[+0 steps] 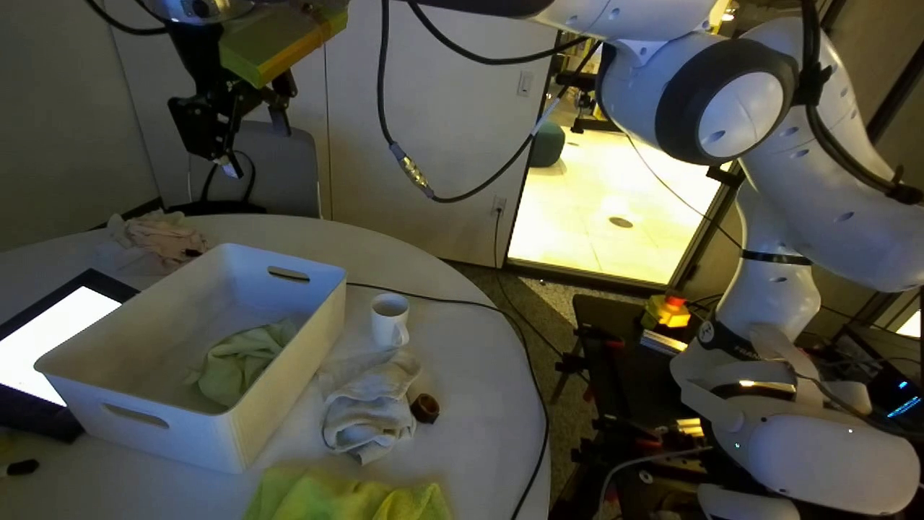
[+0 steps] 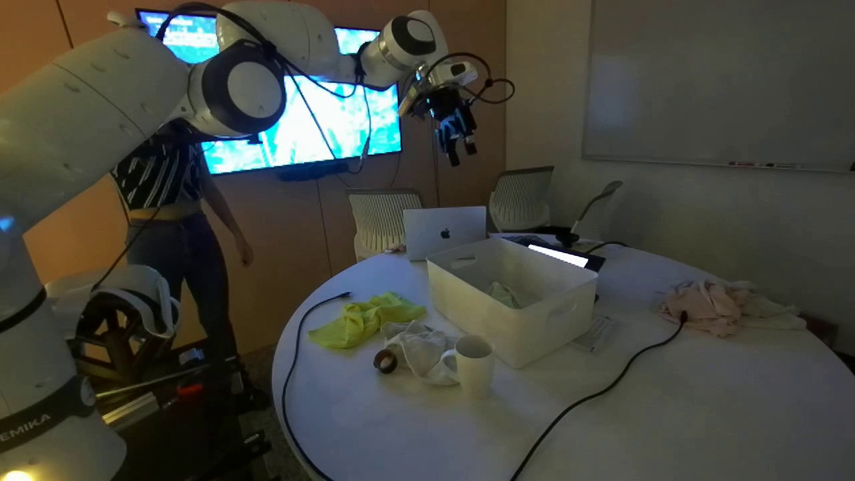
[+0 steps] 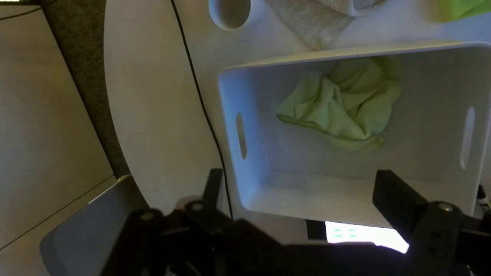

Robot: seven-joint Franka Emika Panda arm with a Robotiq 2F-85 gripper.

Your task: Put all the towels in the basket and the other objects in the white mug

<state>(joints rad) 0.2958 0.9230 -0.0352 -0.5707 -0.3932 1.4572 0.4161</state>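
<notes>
Pincer [image 3: 299, 188] is hanging spread, unladen; mug [image 1: 390, 323] is standing upright, presumably awaiting tape [image 1: 424, 409]; basket [image 1: 292, 368] is holding one towel [image 3: 345, 105], as asked.

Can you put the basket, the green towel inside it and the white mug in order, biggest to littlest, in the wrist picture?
From largest to smallest in the wrist view:
1. basket
2. green towel
3. white mug; the picture's top edge cuts it off, so I rank only the part showing
</notes>
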